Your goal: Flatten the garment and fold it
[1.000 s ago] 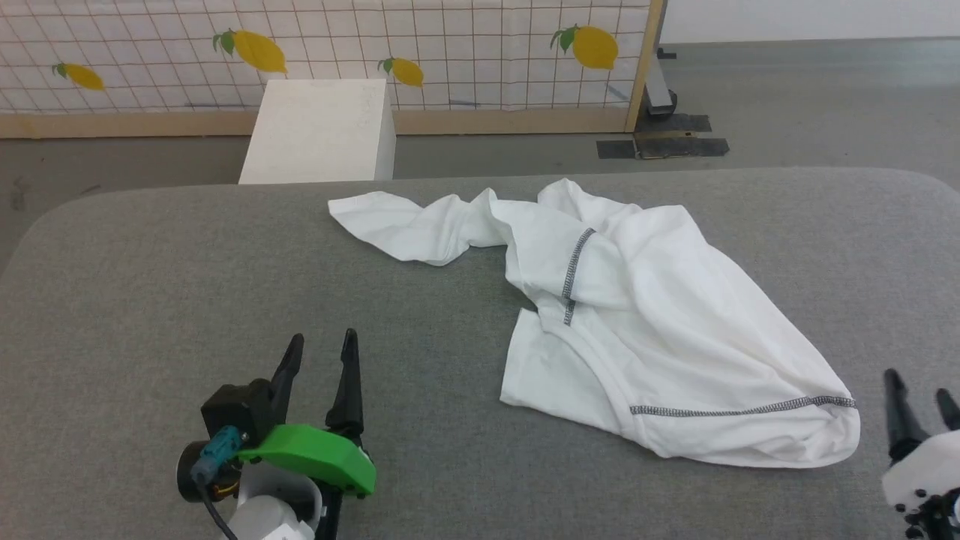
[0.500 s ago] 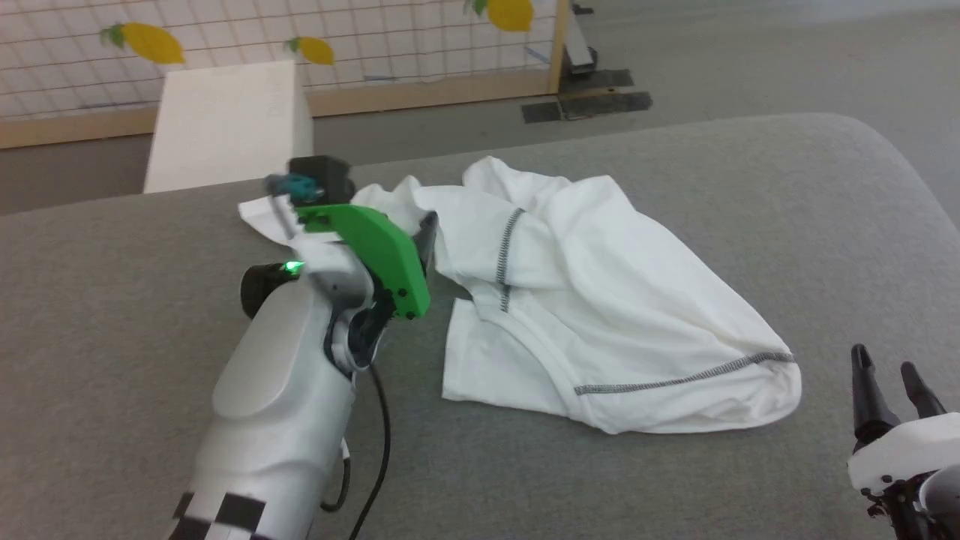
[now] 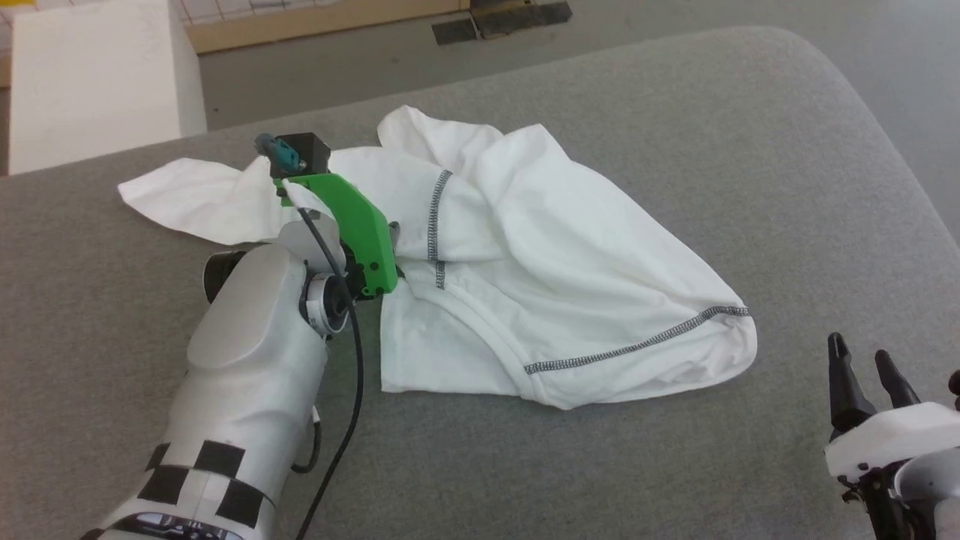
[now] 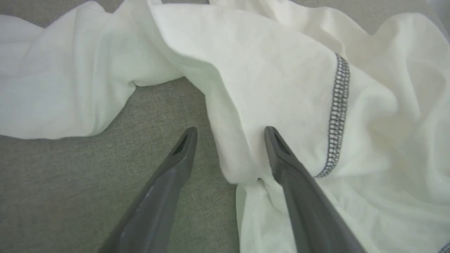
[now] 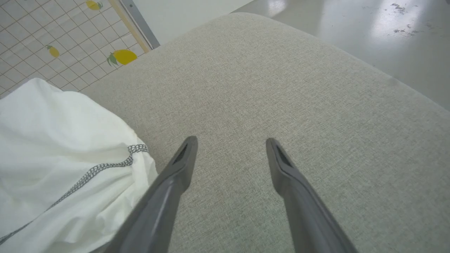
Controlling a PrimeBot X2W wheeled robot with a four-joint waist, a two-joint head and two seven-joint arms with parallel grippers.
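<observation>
The garment [image 3: 540, 247], a white shirt with dark grey zigzag seams, lies crumpled on the grey padded table [image 3: 675, 97], with one sleeve trailing off to the left. My left gripper [image 4: 230, 133] hangs open over the shirt's left edge, just beside a zigzag seam. A fold of the garment [image 4: 281, 80] lies between its two fingers, one finger over bare table and the other over cloth. In the head view its green mount hides most of the fingers. My right gripper [image 3: 856, 349] stands open at the lower right over bare table, right of the garment [image 5: 59, 147], its fingers holding nothing [image 5: 230, 140].
A rigid white box [image 3: 97, 75] stands beyond the table's far left edge. Behind it runs a wooden baseboard [image 3: 315, 19] on grey floor. A lemon-patterned screen [image 5: 52, 35] stands past the far edge. The table's rounded right corner [image 3: 847, 75] drops to the floor.
The head camera has tilted down and turned. My left arm has reached from the near left of the table up to the shirt's left edge. The right gripper has moved only a little.
</observation>
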